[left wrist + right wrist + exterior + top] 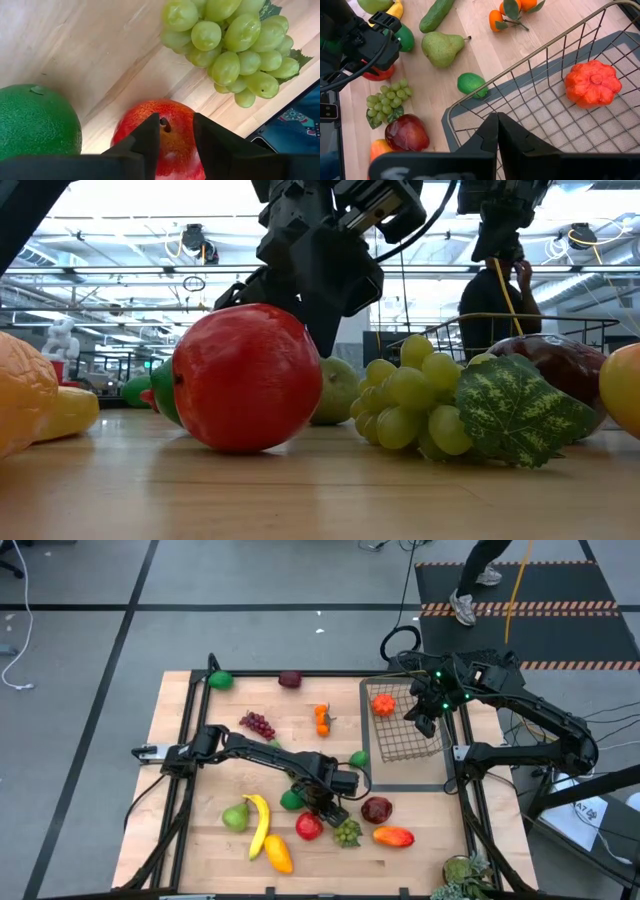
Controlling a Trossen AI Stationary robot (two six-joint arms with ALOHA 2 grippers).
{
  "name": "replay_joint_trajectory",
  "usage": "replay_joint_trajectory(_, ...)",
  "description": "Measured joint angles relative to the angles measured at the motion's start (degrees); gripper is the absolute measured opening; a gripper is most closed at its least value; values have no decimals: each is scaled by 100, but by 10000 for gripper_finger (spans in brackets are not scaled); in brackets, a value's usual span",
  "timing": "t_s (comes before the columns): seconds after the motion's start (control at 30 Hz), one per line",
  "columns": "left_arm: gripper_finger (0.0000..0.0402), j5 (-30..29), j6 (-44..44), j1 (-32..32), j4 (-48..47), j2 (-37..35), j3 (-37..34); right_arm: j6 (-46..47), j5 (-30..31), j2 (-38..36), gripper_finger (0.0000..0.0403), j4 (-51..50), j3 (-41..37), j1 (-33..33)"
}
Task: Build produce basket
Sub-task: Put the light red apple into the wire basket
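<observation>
The left pincer [176, 145] was over the top of the red apple [172, 132], not yet clenched; it needed centring before squeezing. The right pincer [497, 131] hung clenched above the basket [530, 107].

Both arms are built of black, angular link housings joined by rounded joint casings. Black cables run along the links; a loose loop rises behind the right arm [520, 705], near small green indicator lights at its wrist. The left arm [260, 752] ends in a blocky black wrist module. The fingers [145, 145] are flat, matte black, with squared tips.
</observation>
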Motion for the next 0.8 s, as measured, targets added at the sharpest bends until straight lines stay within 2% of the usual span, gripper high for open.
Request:
replay_joint_trajectory(0.23, 81, -2, 172, -13, 0, 0, 0, 0, 0, 0, 0, 0, 0, 0)
replay_joint_trajectory(0.53, 84, -7, 207, -63, 0, 0, 0, -47, 0, -1, 0, 0, 0, 0)
replay_joint_trajectory(0.8, 53, -132, 275, -70, 0, 0, 0, -131, 2, -1, 0, 0, 0, 1)
